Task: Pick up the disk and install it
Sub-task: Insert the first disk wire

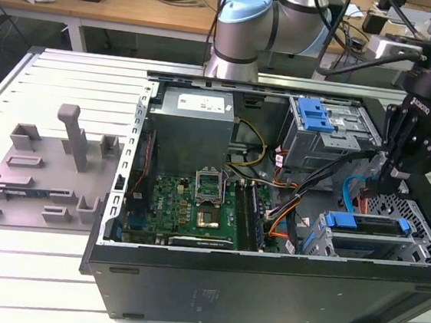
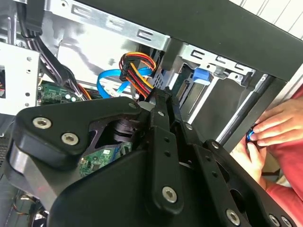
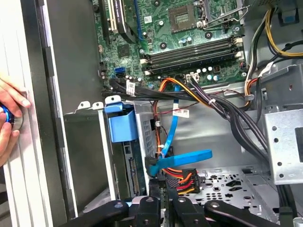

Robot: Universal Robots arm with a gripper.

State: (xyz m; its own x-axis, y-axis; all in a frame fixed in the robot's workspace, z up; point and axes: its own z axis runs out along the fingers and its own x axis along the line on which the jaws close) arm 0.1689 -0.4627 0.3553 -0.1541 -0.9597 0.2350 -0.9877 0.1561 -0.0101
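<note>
While the claw (image 1: 393,180) hangs over the computer case (image 1: 264,290), fingers drawn together beside a red-yellow-orange wire plug (image 3: 182,178) and most likely gripping something we cannot clearly make out, the disk (image 1: 366,233) sits in the bay at the case's four o'clock corner in the exterior view. We cannot read the white cable tags (image 3: 180,112).

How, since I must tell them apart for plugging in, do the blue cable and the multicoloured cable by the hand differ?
Colour: the blue cable is one solid blue; the multicoloured cable mixes red, orange, yellow and black.
Build: the blue cable is a single flat band; the multicoloured cable is a bundle of separate round wires.
Shared: in the first wrist view both end side by side close to the hand.
</note>
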